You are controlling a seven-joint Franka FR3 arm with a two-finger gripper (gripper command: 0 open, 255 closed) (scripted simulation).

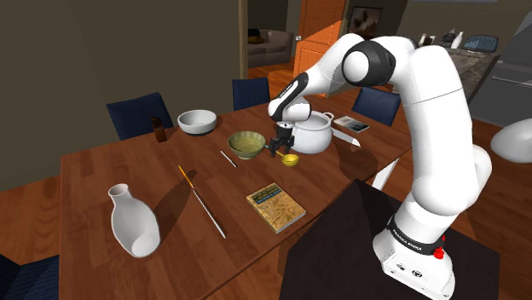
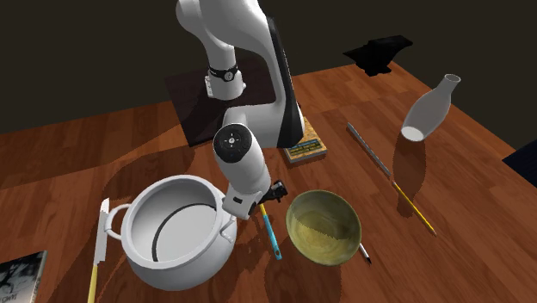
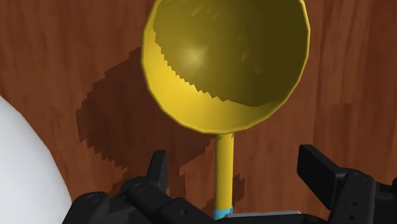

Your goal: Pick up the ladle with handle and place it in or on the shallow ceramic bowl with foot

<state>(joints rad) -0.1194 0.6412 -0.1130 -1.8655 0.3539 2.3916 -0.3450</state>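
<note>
Ladle [image 3: 226, 63] handle between spread gripper [image 3: 235, 156] fingers, untouched

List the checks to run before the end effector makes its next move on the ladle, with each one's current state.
1. End effector open: ok, its fingers stand apart.
2. Ladle handle lined up: ok, it runs between the fingers without touching them.
3. Ladle grasped: not ok, it lies on the table.
4. Fingers low enough to close on the handle: cannot tell.
5. Bowl ready: ok, it stands upright beside the ladle with nothing in it.
6. Clearance from the white pot: cannot tell, as it stands close by.
</note>
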